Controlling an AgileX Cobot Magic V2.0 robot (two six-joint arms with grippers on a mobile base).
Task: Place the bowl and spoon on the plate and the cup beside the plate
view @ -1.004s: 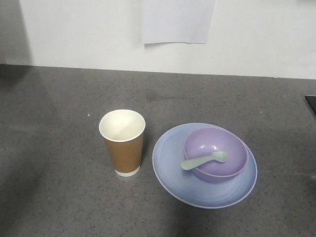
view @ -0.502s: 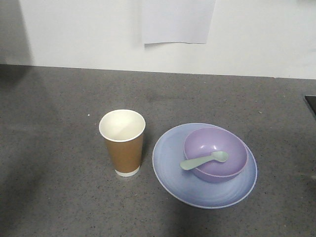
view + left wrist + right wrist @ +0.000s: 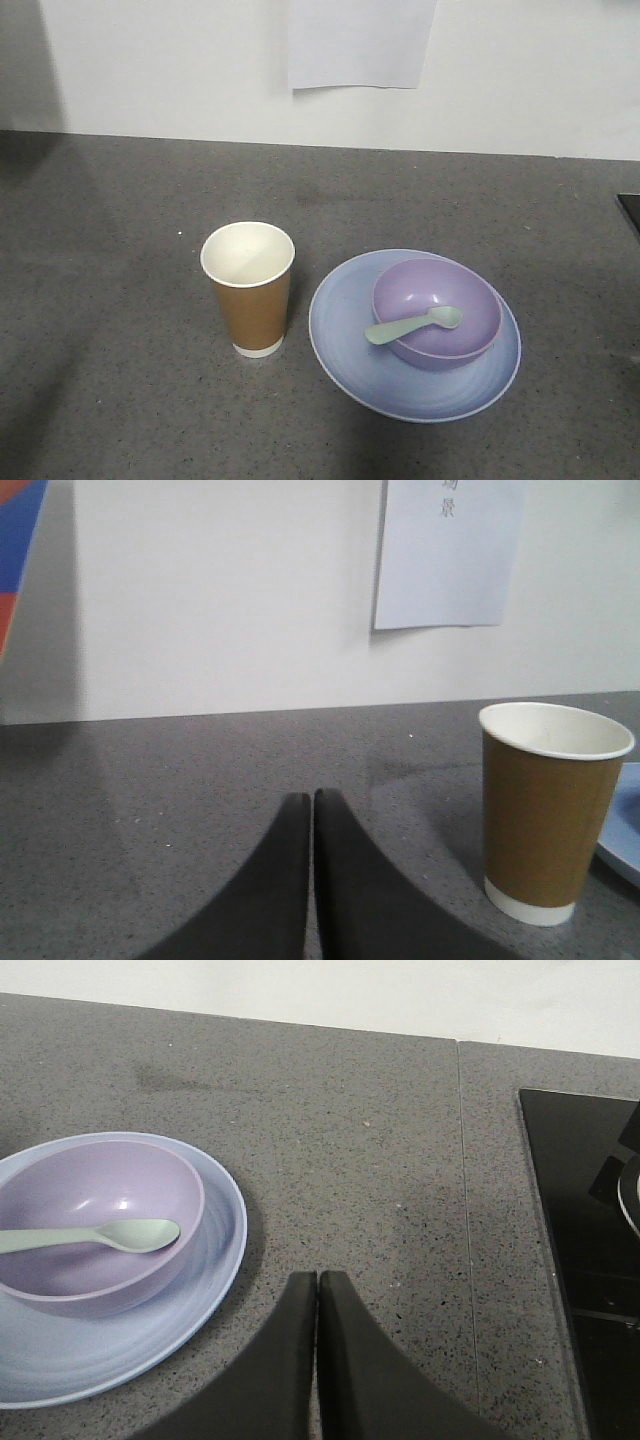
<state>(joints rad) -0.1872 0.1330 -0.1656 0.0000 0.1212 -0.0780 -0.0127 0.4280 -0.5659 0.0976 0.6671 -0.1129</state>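
Nothing shifts since a second ago: bowl [image 3: 436, 313] with spoon [image 3: 412, 325] sitting on plate [image 3: 345, 350], cup [image 3: 248, 288] at nine o'clock on the surface [image 3: 120, 250]. Left end effector [image 3: 312, 810] and right end effector [image 3: 317, 1290] pressed together, empty. Looks finished.

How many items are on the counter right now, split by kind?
Brown paper cup: 1
Pale blue round plastic plate: 1
Lilac plastic bowl: 1
Mint-green plastic spoon: 1
Total: 4
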